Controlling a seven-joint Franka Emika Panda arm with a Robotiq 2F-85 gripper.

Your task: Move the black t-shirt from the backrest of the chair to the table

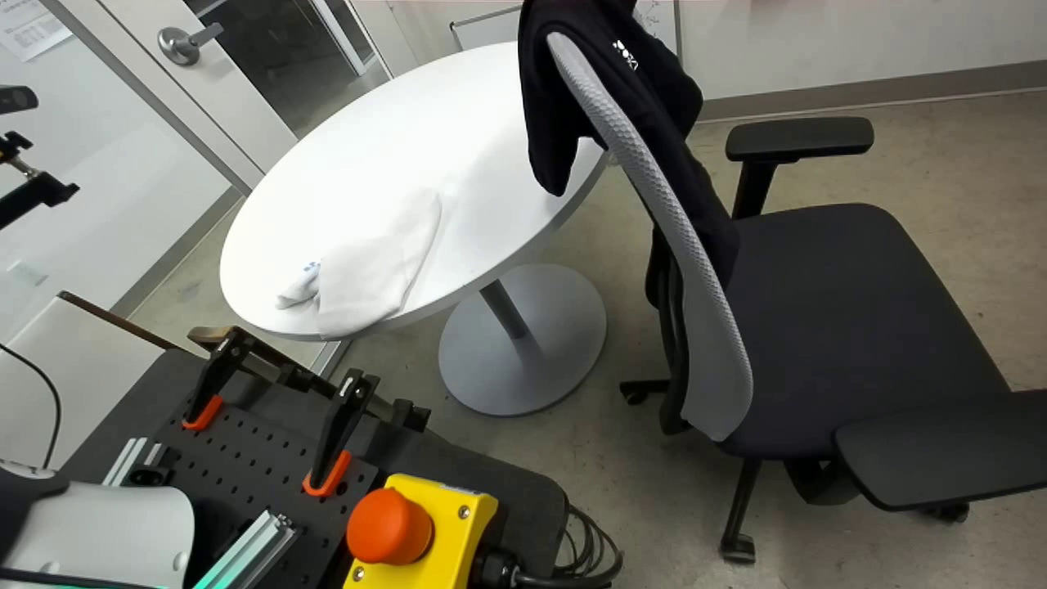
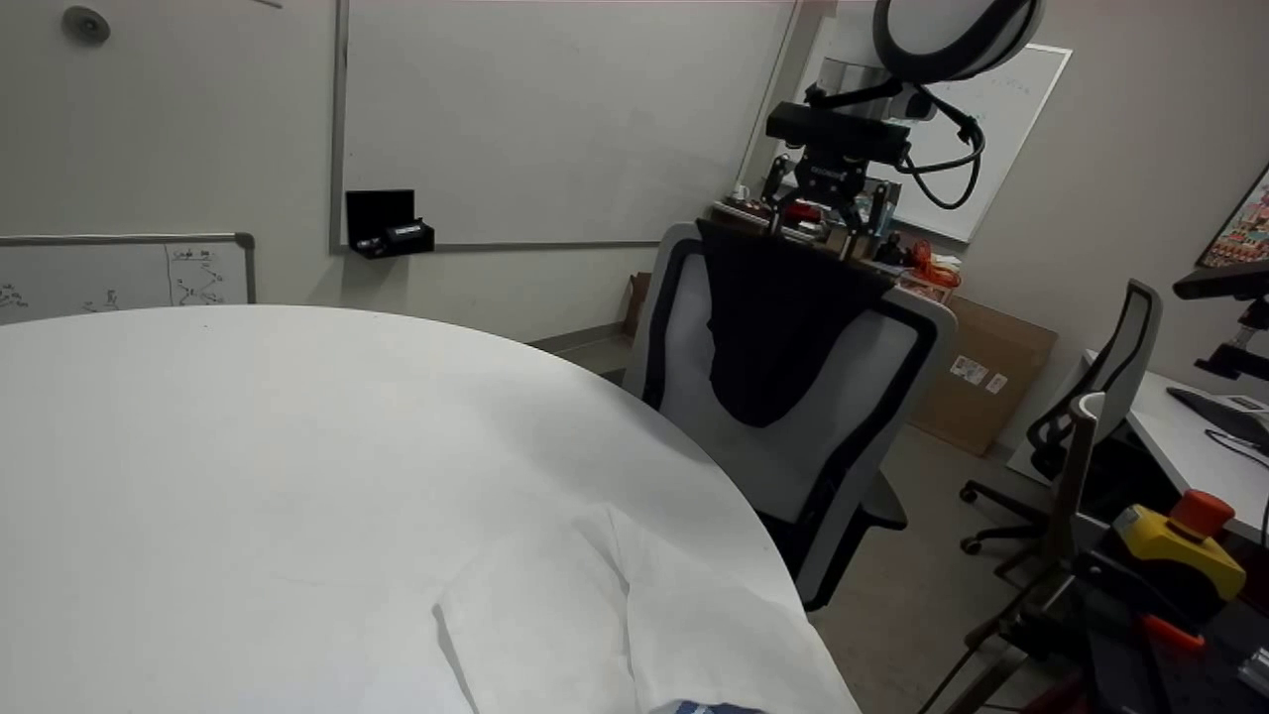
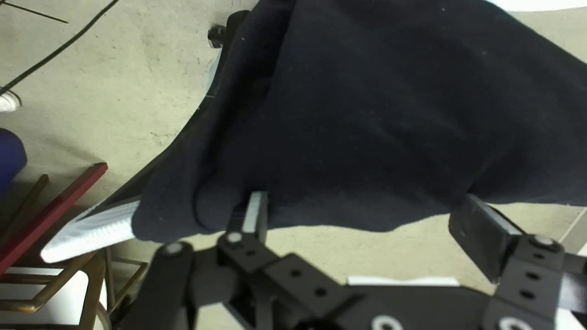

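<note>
The black t-shirt (image 1: 654, 106) hangs over the top of the chair's grey backrest (image 1: 654, 176). In an exterior view its rear part (image 2: 773, 327) hangs down the side of the backrest (image 2: 858, 367) that faces the table. My gripper (image 2: 813, 240) is at the top edge of the backrest, pointing down, with its fingers spread apart. In the wrist view the gripper (image 3: 364, 201) is open, and the t-shirt (image 3: 390, 114) spans the gap at the fingertips. I cannot tell whether the fingers touch the cloth. The white round table (image 1: 368, 164) stands beside the chair.
A white cloth (image 1: 372, 274) lies near the table's edge, also in an exterior view (image 2: 595, 605). The chair's armrest (image 1: 797, 139) sticks up beside the seat. A yellow box with a red button (image 1: 454, 515) and black clamps (image 1: 339, 425) are on the dark robot stand.
</note>
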